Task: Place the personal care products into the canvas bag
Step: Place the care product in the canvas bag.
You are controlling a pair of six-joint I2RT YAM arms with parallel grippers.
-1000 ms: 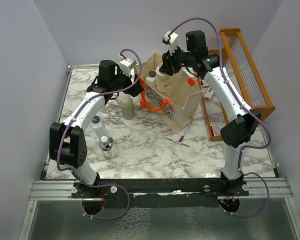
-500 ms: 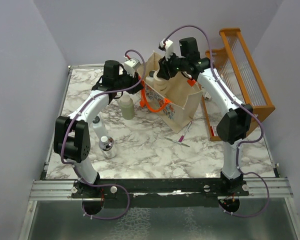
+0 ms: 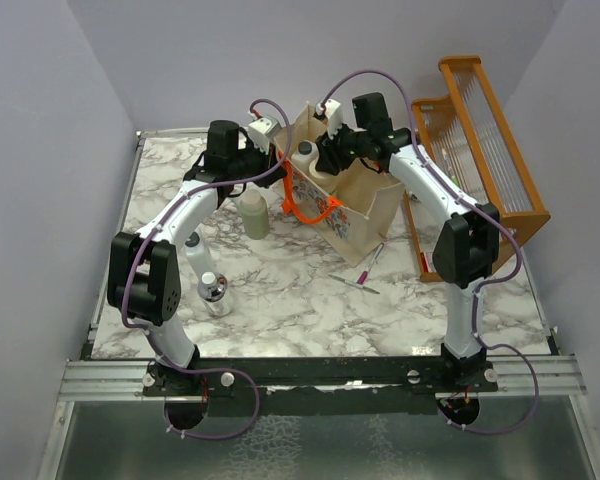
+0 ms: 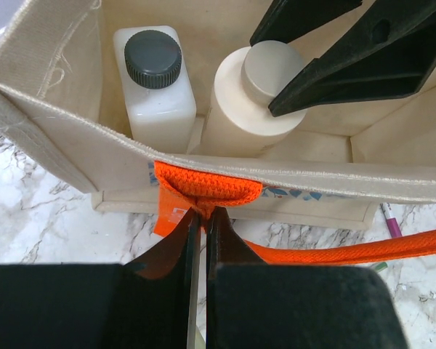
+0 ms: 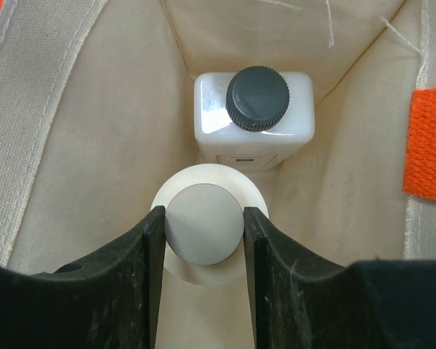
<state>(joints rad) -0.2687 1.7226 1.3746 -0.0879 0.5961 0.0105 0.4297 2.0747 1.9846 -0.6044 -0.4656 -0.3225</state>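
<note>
We look down on a marble table (image 3: 280, 300) with two robot arms reaching toward the canvas bag (image 3: 365, 195), which stands upright near the far middle of the table.

The right gripper (image 5: 204, 218) is down inside the bag's open mouth. Its two black fingers (image 5: 154, 240) are drawn in to the width of a cap and press against both sides of the round cream cap of the beige bottle (image 5: 211, 182), so the bottle sits directly between the fingertips. The bottle is upright and inside the bag. We cannot tell whether its base rests on the bag's floor.

Just beyond the beige bottle, touching or nearly touching it, a white bottle (image 5: 253, 127) with a dark ribbed cap stands in the bag's corner.

The left gripper (image 4: 201, 218) is outside the bag, at the near rim. Its jaws are almost fully closed, with only a thin slit between them, and they pinch the orange tab (image 4: 203, 190) sewn over the bag's edge. An orange handle (image 4: 349, 251) trails away to one side across the marble.

On the table outside the bag, an olive-green bottle (image 3: 253, 213) stands upright just beside the left arm. Nearer the robot's base, another white bottle (image 3: 195, 250) stands upright, and a short clear bottle (image 3: 214, 292) with a chrome cap stands close to it.

An orange wooden rack (image 3: 485, 140) stands at the right edge. Two pens (image 3: 365, 270) lie on the marble near the bag's front corner.
</note>
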